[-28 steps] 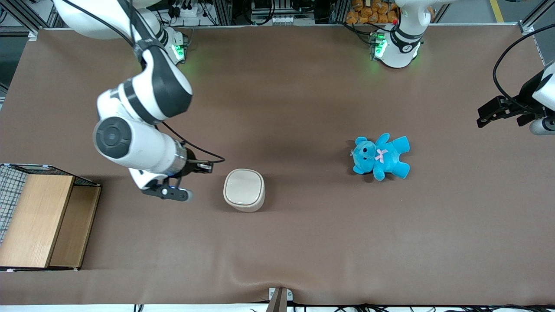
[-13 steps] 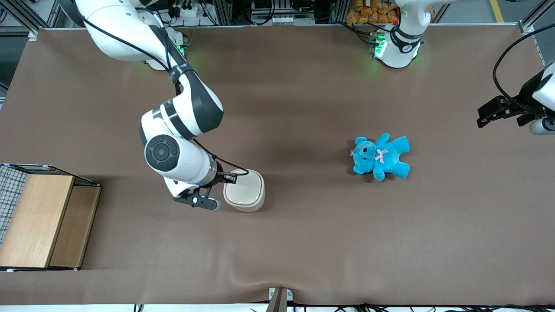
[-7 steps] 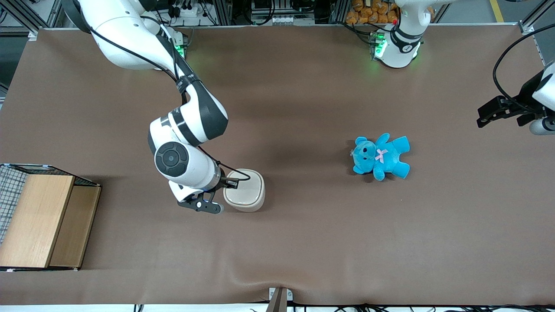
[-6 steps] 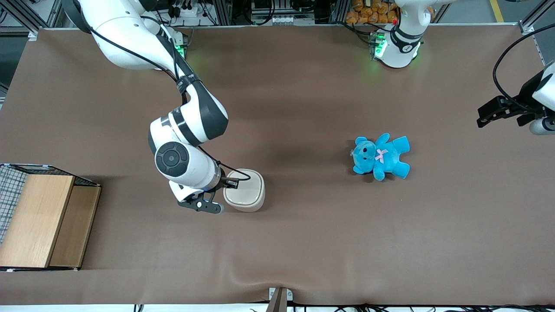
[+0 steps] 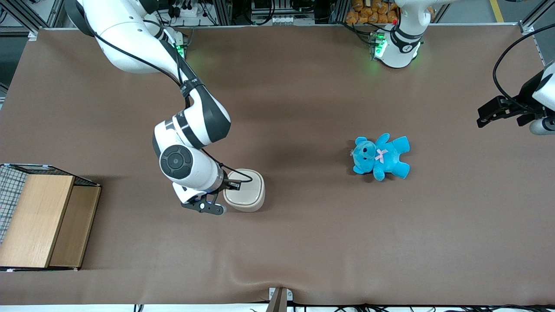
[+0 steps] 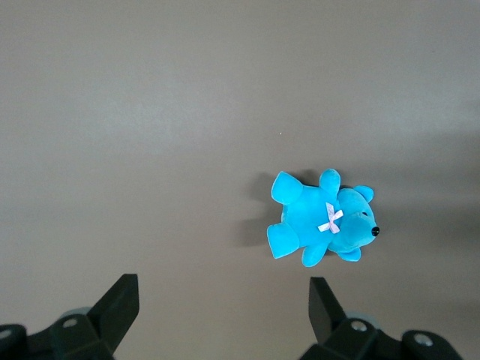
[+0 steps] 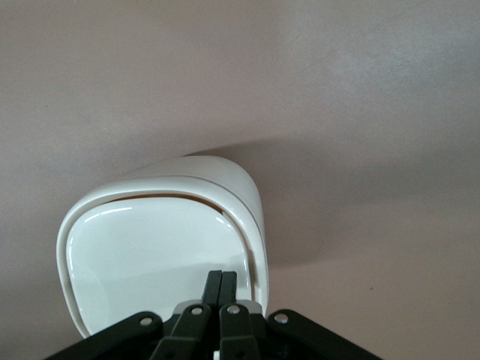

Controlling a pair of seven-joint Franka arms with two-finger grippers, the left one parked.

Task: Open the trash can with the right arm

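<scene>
Gripper [image 7: 220,289] over trash can [image 5: 244,190] lid edge, working-arm end — fingers pressed together, tips on lid. Teddy [image 5: 380,157] well apart, toward parked arm.

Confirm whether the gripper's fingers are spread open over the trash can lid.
No, the gripper has its fingers pressed together, tips on the lid of the trash can.

bare table [image 5: 303,234] rings the trash can [image 5: 244,190]; only the gripper [image 7: 220,283], jaws together, crowds its lid.
</scene>
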